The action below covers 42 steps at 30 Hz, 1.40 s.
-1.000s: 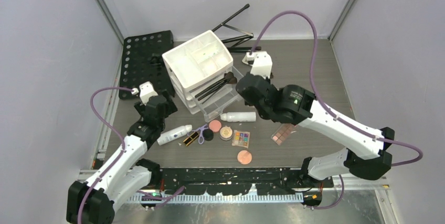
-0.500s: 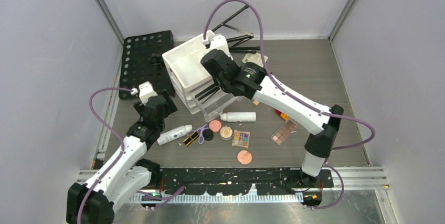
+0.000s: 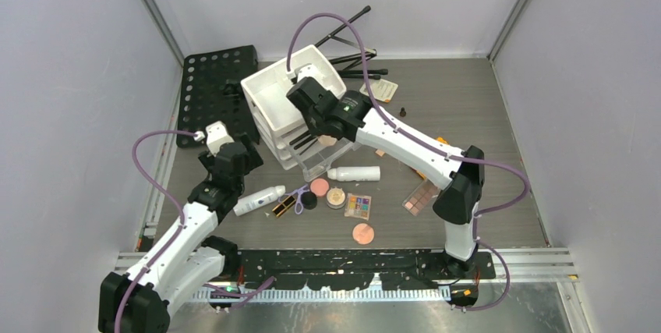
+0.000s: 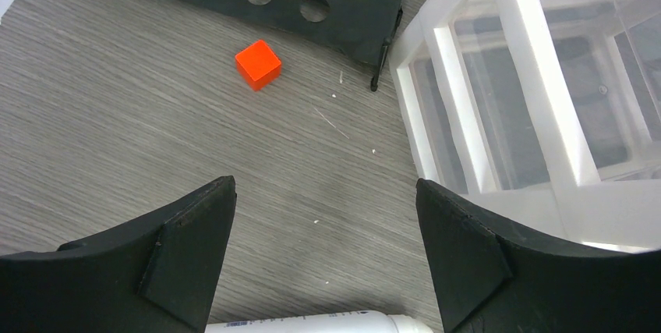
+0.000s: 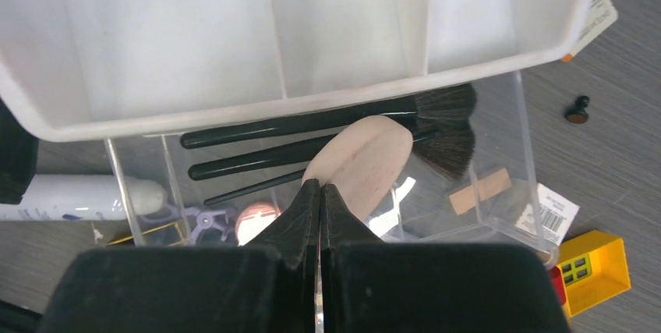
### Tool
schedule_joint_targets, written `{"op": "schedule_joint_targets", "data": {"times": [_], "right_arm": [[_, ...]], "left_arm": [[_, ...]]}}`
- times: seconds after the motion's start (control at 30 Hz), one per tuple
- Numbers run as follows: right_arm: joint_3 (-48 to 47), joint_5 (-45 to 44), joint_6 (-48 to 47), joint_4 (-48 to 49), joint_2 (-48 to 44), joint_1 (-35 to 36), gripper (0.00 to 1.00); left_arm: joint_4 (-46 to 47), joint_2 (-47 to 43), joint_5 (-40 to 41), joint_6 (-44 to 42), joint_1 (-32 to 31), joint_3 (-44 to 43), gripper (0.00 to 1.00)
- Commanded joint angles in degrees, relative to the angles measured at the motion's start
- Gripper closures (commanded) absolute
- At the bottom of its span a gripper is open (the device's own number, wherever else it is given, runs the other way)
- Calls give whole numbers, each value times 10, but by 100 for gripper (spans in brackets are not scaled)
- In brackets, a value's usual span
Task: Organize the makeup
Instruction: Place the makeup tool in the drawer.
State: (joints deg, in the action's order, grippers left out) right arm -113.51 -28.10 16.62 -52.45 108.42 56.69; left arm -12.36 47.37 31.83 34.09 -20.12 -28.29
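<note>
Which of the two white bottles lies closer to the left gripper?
The white bottle beside the lipstick, right by the left gripper; the other bottle lies farther right.

No legible text anywhere. A white tag [image 5: 558,210] lying on the table beside the clear drawer has a barcode and tiny print lines, too small to read. A paper card [image 5: 602,12] behind the white tray has dark print and an orange corner, unreadable. The white tube [image 5: 74,196] has faint grey lettering, blurred. The white bottle [image 4: 312,322] has a row of small blue characters, cut off by the frame edge. No brands or numbers made out.
</note>
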Motion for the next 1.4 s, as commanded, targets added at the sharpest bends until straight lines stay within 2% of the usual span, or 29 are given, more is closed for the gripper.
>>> {"op": "schedule_joint_targets", "data": {"times": [0.0, 0.27, 0.37, 0.4, 0.53, 0.8, 1.2, 1.37], "right_arm": [[-27, 50, 0, -9, 0, 11, 100], [-16, 119, -13, -28, 1, 21, 96], [-8, 136, -13, -27, -2, 21, 87], [-6, 138, -13, -26, -4, 21, 79], [5, 112, -8, -18, -16, 21, 65], [29, 9, 15, -12, -90, 21, 63], [333, -108, 128, 10, -391, 21, 62], [464, -105, 200, 31, -515, 21, 57]], "left_arm": [[17, -8, 5, 2, 2, -4, 12], [19, 6, 2, 1, 2, -9, 12], [21, 3, 4, 2, 2, -7, 12], [22, 2, 4, 1, 2, -5, 12], [23, 3, 4, 2, 2, -4, 12], [23, 7, 4, 1, 2, -5, 12], [31, 3, 9, 1, 2, 1, 12], [37, 13, -1, -1, 2, -2, 12]]}}
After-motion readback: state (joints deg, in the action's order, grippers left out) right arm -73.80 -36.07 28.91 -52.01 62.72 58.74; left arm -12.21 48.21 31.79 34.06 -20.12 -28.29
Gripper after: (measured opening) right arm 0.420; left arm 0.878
